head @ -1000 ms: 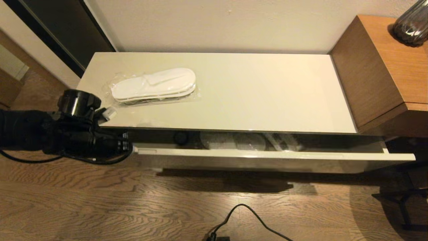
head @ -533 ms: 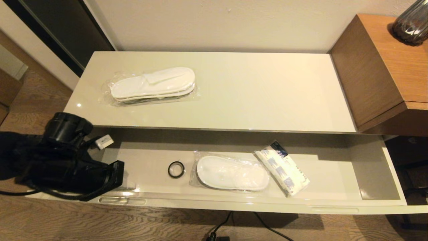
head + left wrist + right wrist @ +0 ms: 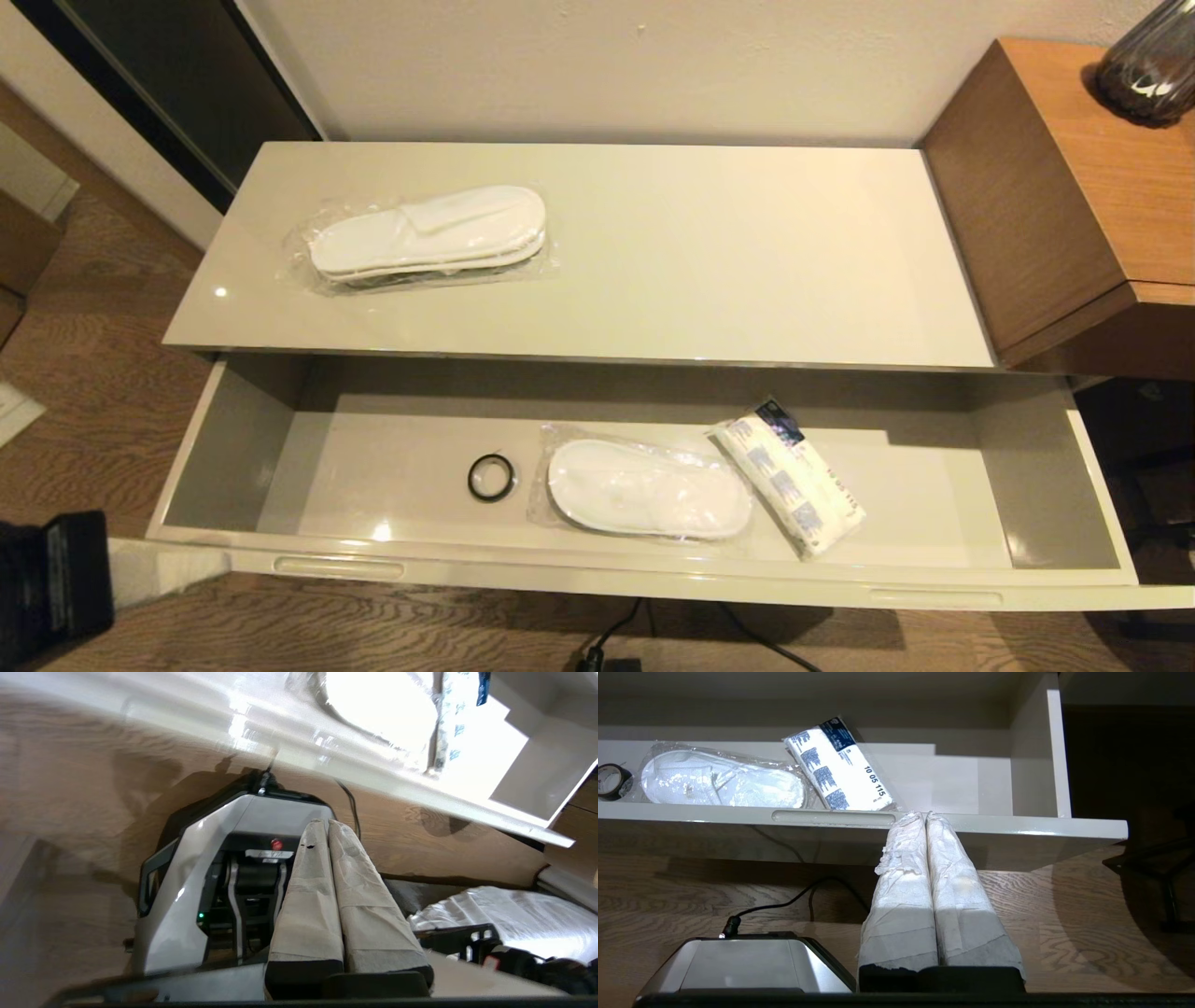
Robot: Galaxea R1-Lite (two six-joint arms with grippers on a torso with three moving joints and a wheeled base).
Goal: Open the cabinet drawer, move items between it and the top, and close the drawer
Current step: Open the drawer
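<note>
The cabinet drawer (image 3: 653, 574) stands pulled far out below the top (image 3: 728, 271). Inside it lie a wrapped pair of white slippers (image 3: 649, 488) and, to their right, the blue-printed tissue pack (image 3: 794, 476). A second wrapped pair of slippers (image 3: 429, 238) rests on the top's left part. My left arm (image 3: 51, 583) is low at the left, off the drawer's front corner; its gripper (image 3: 325, 823) is shut and empty, over the floor. My right gripper (image 3: 923, 815), out of the head view, is shut and empty just before the drawer front, beside a slot handle (image 3: 833, 817).
A small black ring (image 3: 491, 477) lies in the drawer left of the slippers. The brown wooden unit (image 3: 1074, 187) with a dark vase (image 3: 1148, 65) adjoins the cabinet's right end. A black cable (image 3: 616, 644) runs on the wooden floor to my base (image 3: 738, 961).
The drawer has gone from barely open to pulled far out. My left arm has let go of its front and dropped back to the lower left corner.
</note>
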